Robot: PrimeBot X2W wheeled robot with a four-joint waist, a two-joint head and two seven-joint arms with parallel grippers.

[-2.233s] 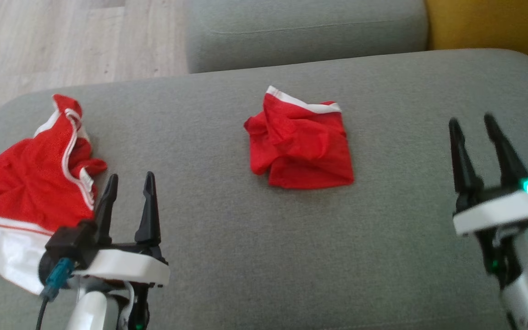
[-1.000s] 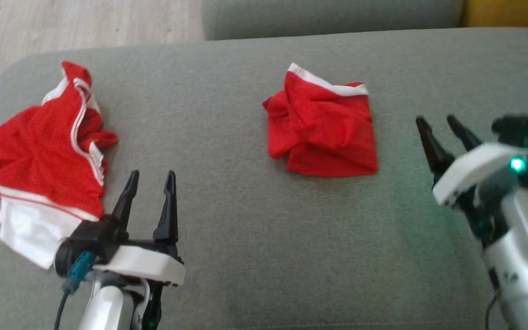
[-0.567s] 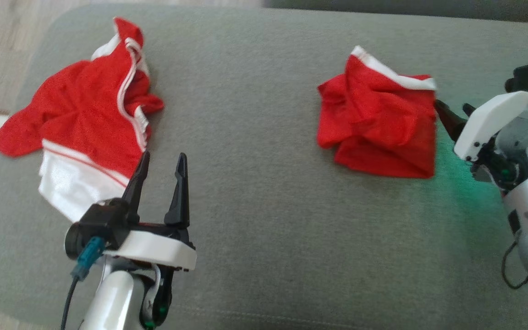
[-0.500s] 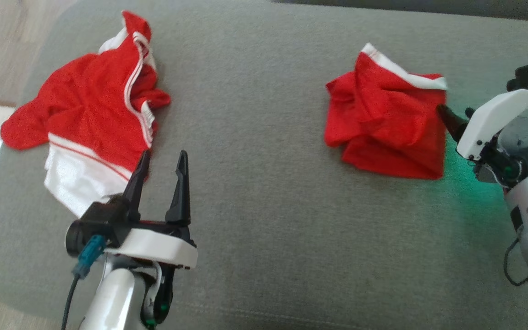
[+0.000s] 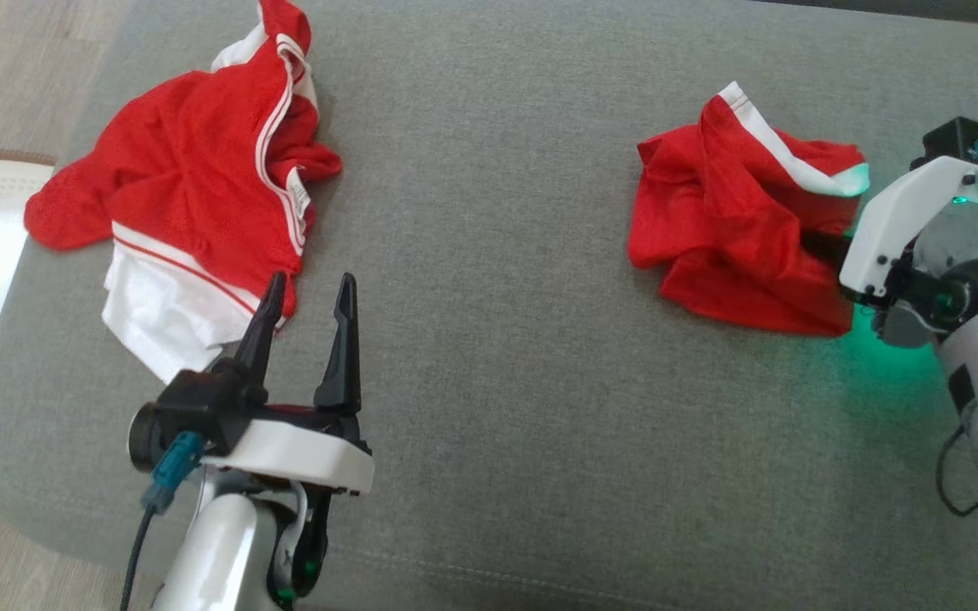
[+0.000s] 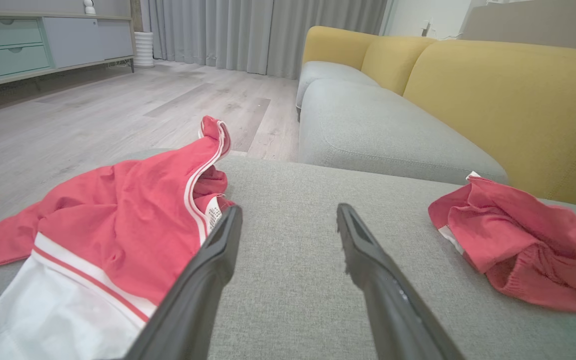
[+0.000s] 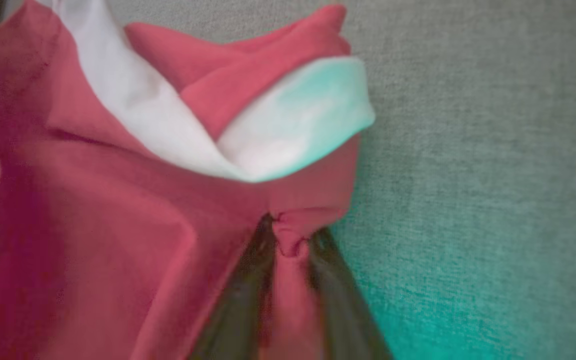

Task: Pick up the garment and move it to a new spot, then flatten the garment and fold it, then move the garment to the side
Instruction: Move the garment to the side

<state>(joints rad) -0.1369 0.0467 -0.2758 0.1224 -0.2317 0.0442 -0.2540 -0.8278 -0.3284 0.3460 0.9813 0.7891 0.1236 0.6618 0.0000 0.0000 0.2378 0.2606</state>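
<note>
Sofa seat: grey, carrying everything.
Garment: red, crumpled, lying at the seat's right; likely handling soft, light, floppy.
Right jaws: pinching a bunched fold at its right edge, near the white band.
Left jaws: standing wide open, holding nothing.

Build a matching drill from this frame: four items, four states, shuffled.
Items:
1. small crumpled red garment with white band
2. large red mesh garment with white panel
3. left gripper
4. right gripper

States:
A. open, holding nothing
B. lying loose, ungripped
C. closed on red cloth
D. pinched at one edge

Pairs: 1-D, 2-B, 3-A, 4-C
</note>
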